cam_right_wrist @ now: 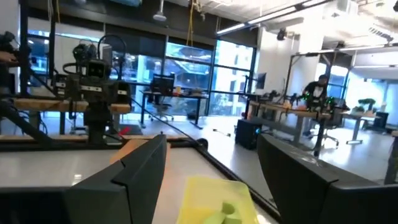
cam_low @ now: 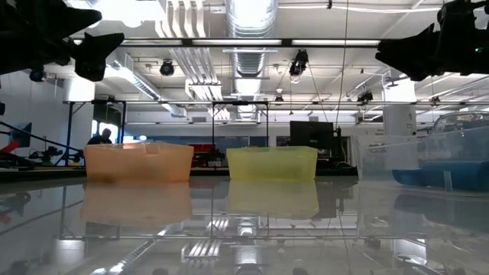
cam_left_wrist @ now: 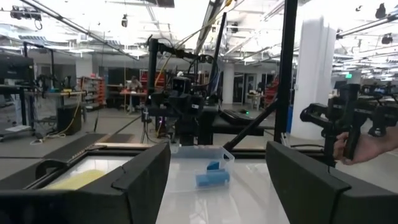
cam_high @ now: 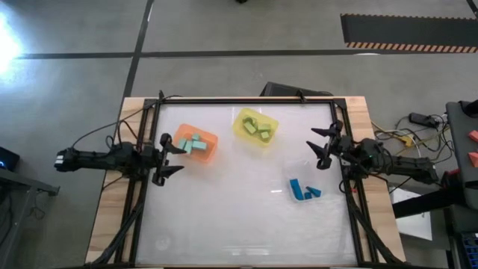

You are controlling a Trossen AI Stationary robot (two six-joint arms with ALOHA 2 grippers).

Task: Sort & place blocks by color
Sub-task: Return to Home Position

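Mint-teal blocks (cam_high: 195, 143) lie in the orange tray (cam_high: 213, 139). Yellow-green blocks (cam_high: 258, 127) lie in the yellow tray (cam_high: 245, 116). Blue blocks (cam_high: 303, 190) lie in the clear tray (cam_high: 293, 170); the left wrist view shows them too (cam_left_wrist: 211, 175). My left gripper (cam_high: 179, 158) hovers open above the table, just left of the orange tray. My right gripper (cam_high: 317, 148) hovers open near the table's right edge, above the clear tray's far side. In the low view both arms (cam_low: 57, 37) (cam_low: 435, 38) hang high, clear of the trays.
The orange and yellow trays stand in the table's far half, the clear one nearer, at the right. A black frame (cam_high: 246, 100) borders the white table top. A person's hand (cam_left_wrist: 368, 148) with a handle shows beyond the table in the left wrist view.
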